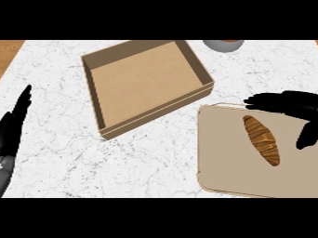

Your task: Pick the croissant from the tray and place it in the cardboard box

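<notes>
The right hand (304, 106) hovers over the far right corner of the tray (223, 160), open, its fingers reaching left past the tray's far edge and its thumb hanging down just right of the croissant (261, 139); it holds nothing, and no contact with the pastry shows. The left hand (7, 132) rests at the table's (59, 153) left edge, fingers straight, empty. Bare marble lies between the tray and the cardboard box (148, 76), which sits open and turned at an angle near the table's far middle, its near right corner close to the tray's far left corner. A grey vessel (223, 45) shows at the far edge. The croissant lies lengthwise near the tray's middle, golden brown and ridged, tapering at both ends.
</notes>
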Available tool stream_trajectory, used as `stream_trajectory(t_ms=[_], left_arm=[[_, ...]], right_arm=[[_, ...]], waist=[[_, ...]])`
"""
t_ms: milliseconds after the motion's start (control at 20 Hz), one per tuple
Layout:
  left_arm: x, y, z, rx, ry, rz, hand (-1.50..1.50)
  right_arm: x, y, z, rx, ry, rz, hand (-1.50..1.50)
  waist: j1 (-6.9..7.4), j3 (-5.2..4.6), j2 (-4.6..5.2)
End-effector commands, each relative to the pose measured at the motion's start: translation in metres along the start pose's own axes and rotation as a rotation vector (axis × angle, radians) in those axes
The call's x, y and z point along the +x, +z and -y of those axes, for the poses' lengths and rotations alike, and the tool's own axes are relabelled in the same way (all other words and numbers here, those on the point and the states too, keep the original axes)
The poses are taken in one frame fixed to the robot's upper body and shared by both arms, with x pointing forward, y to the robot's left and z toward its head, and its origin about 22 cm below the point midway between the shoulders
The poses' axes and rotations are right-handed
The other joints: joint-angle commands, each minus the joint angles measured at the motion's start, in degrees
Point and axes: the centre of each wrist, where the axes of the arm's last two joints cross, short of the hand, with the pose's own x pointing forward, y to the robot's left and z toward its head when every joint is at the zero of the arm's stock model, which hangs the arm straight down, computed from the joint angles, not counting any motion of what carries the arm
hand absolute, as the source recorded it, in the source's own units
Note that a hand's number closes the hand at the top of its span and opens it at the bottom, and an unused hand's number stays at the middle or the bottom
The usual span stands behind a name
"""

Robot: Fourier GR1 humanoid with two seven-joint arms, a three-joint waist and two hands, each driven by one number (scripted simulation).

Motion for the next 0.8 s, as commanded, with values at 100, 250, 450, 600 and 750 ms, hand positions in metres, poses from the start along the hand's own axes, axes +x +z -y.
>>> stream_trajectory(t_ms=[100,250,450,600,750], left_arm=[[0.009,0.007,0.0,-0.001,0.0,-0.011,0.0],[0.007,-0.004,-0.023,0.028,-0.001,-0.001,0.0],[-0.012,0.011,-0.002,0.031,-0.008,-0.032,0.0],[-0.022,0.01,-0.021,-0.001,-0.008,-0.027,0.0],[-0.008,0.008,-0.013,0.019,0.002,-0.009,0.0]], right_arm=[[-0.013,-0.012,-0.001,0.072,-0.03,0.12,-1.5],[-0.016,-0.026,-0.034,0.071,-0.012,0.117,-1.5],[-0.008,-0.037,-0.022,0.076,-0.05,0.167,-1.5],[-0.009,-0.043,-0.019,0.082,-0.061,0.188,-1.5],[-0.008,-0.028,-0.018,0.105,-0.062,0.253,-1.5]], waist=[[-0.7,-0.01,-0.28],[-0.8,-0.01,-0.13],[-1.52,-0.07,-0.46],[-1.17,-0.08,-0.36],[-1.77,-0.08,-0.56]])
